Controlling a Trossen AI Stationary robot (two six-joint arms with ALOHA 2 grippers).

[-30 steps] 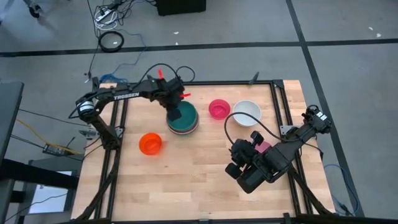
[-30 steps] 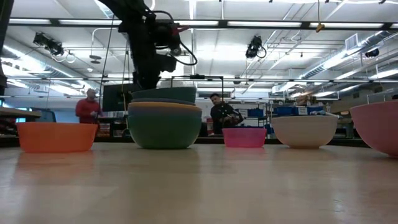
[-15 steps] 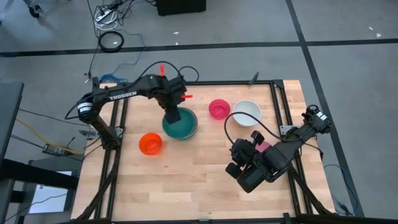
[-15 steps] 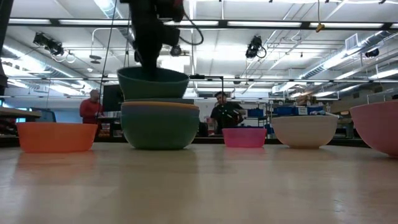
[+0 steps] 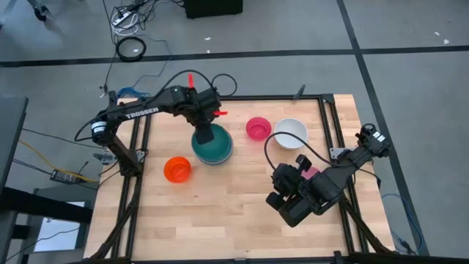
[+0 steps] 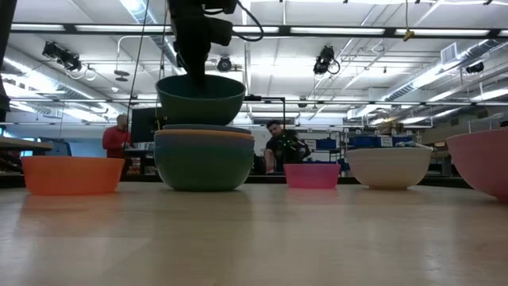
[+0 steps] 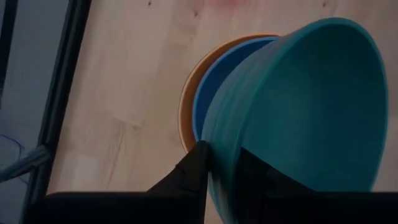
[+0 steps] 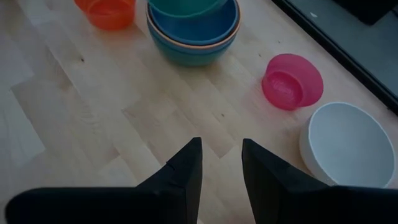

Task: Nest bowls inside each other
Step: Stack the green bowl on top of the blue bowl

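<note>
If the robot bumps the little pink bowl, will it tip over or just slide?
Probably slide: the pink bowl looks small, low and wide, resting upright on smooth wood table. It seems light plastic, so a gentle push likely scoots it. A rim knock might flip it.

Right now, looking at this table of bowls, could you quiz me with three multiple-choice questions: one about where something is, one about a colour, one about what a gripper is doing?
1. Where is the teal bowl?
A. flat on the table
B. lifted above the stack
C. inside the white bowl

2. What colour is the small bowl next to the white bowl?
A. pink
B. black
C. yellow

3. What is the left gripper doing?
A. hanging empty
B. pinching the teal bowl's rim
C. holding the orange bowl

Answers: 1 B, the low view shows a gap beneath it. 2 A, the high view shows it. 3 B, its fingers straddle the rim in the left wrist view.
</note>
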